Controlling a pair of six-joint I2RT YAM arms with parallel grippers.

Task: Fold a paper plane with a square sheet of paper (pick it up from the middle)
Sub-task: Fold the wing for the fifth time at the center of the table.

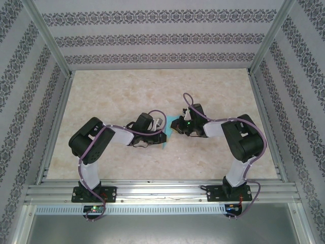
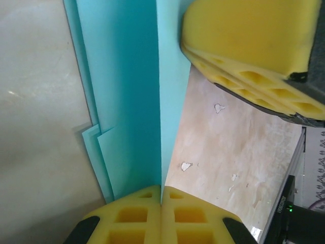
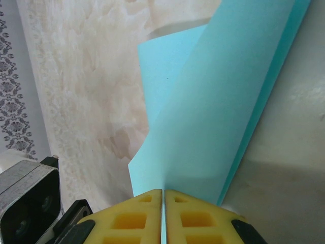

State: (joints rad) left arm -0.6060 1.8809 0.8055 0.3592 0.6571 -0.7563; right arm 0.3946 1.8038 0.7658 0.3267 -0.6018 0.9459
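- Nearest, at the bottom of the top view: one aluminium rail (image 1: 162, 192) with two arm bases bolted on it, one left and one right, well apart.
- Above the bases: two arms, the left arm (image 1: 91, 145) and the right arm (image 1: 244, 140), each bent at the elbow and reaching inward toward the middle of the table.
- Where they meet: one sheet of paper (image 2: 127, 91), turquoise-blue, held between the left gripper (image 2: 162, 211) and the right gripper (image 3: 163, 211), standing on edge and not lying flat.
- At the left gripper: two yellow pads pressed together with no gap, clamped on the near edge of the paper, exactly where one straight crease (image 2: 160, 127) runs away from them.
- On the two sides of that crease: two faces of paper, a darker one on the left and a paler one on the right. At the left border, several layered edges, with two small stepped corners low down.
- At the right gripper: again two yellow pads nearly closed, pinching the paper at one edge. Beyond the pads, two layers spreading apart in a narrow V.
- In the left wrist view, top right: one yellow finger (image 2: 244, 40) of the right gripper, at the far end of the paler face.
- Under and behind the paper: one beige marbled table (image 1: 152, 91), with two small pale flecks (image 2: 219, 108) and some fainter marks near them.
- Farthest: three walls (image 1: 162, 38) with dark patterned stripes, and two aluminium posts (image 1: 48, 40) running up at the sides.
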